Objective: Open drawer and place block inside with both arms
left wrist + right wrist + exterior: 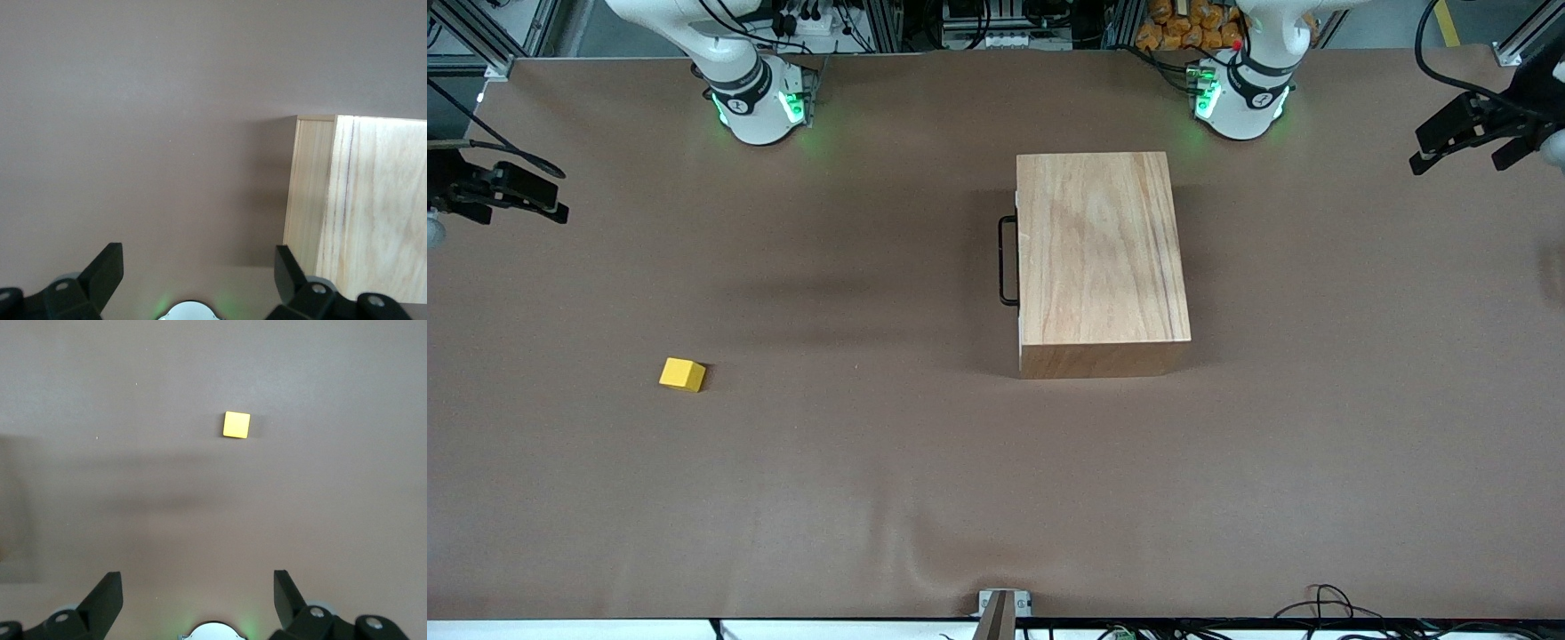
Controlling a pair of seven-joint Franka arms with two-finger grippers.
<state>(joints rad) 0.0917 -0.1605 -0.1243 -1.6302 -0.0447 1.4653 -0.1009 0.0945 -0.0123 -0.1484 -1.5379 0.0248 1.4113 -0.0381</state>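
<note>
No readable writing anywhere. Wooden box (1101, 260) sits upper-centre of front view on the brown counter (925, 480), nearer the left arm's base (1240, 100) than the right arm's base (760, 105). Drawer (1018, 258) is shut flush w/ the box, so contents can't be seen; its black wire handle (1008, 261) faces the right arm's end of the counter.

Block (682, 374), yellow, lies lower left of front view, bare on the counter, well apart from the box and nearer the front camera.

Right gripper (198, 597) hangs at far left edge of front view, fingers (107, 593) wide, holding nothing; block well clear of them, in upper-centre of right wrist view (236, 425).

Left gripper (198, 277) at upper right edge of front view, fingers (105, 270) wide & empty, over counter beside the box's corner (313, 193).
</note>
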